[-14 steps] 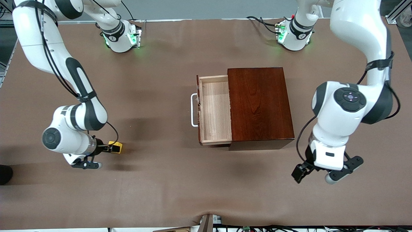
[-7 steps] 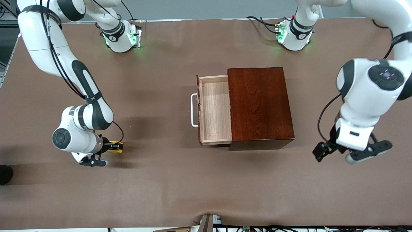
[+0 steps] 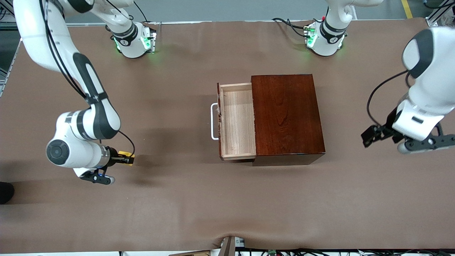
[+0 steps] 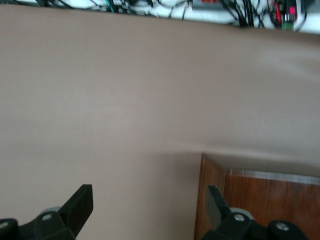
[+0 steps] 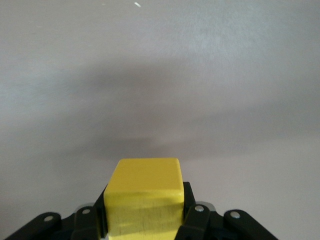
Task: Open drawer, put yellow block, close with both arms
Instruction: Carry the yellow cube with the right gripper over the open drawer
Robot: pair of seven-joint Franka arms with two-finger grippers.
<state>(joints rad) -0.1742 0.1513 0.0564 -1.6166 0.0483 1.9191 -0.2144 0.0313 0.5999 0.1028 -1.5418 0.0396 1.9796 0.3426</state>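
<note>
My right gripper (image 3: 122,160) is shut on the yellow block (image 3: 127,158) and holds it low over the table toward the right arm's end. In the right wrist view the block (image 5: 145,192) sits squarely between the fingers of the right gripper (image 5: 145,220). The drawer (image 3: 237,121) stands pulled out of the dark mahogany box (image 3: 287,113), its light-wood tray empty and its white handle (image 3: 214,121) facing the right arm's end. My left gripper (image 3: 385,139) is open and empty, over the table beside the box at the left arm's end. Its wrist view shows the left gripper (image 4: 148,205) spread wide, with a box corner (image 4: 250,205) by one finger.
The brown table cover (image 3: 177,206) is bare between the block and the drawer. Both green-lit arm bases (image 3: 135,42) stand at the table edge farthest from the front camera. Cables run along the nearest edge (image 3: 270,251).
My left arm has swung away from the front camera and toward its own end of the table, gripper still open. My right gripper has closed on the block and shifted only slightly.
</note>
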